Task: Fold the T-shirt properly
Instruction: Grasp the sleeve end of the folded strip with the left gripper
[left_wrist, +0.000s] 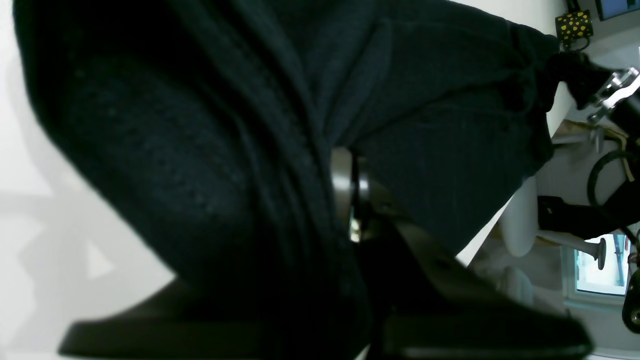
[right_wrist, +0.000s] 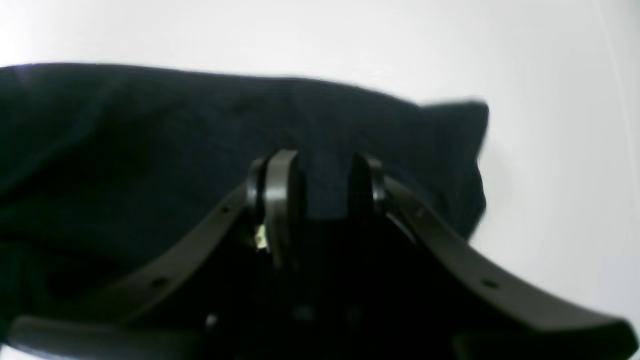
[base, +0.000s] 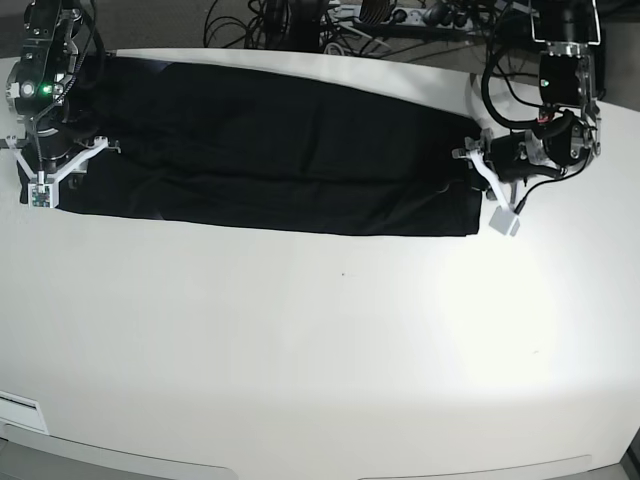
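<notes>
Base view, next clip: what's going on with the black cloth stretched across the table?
A two-arm robot is folding a black T-shirt. It lies as a long band across the far side of the white table, plain black side showing. The left gripper is shut on cloth at one end, and the right gripper is still closing at the other. Only the left arm holds an end.

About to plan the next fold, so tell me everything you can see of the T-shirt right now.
The T-shirt is plain black knit cloth; no print shows. It lies as a long band, folded lengthwise, across the far part of the white table, with soft creases along it. The right gripper is at one end, its fingers still partly open, the corner beside it sticking up. The left gripper is at the other end, where the cloth bunches thickly over it in the left wrist view, so its grip is hidden.
</notes>
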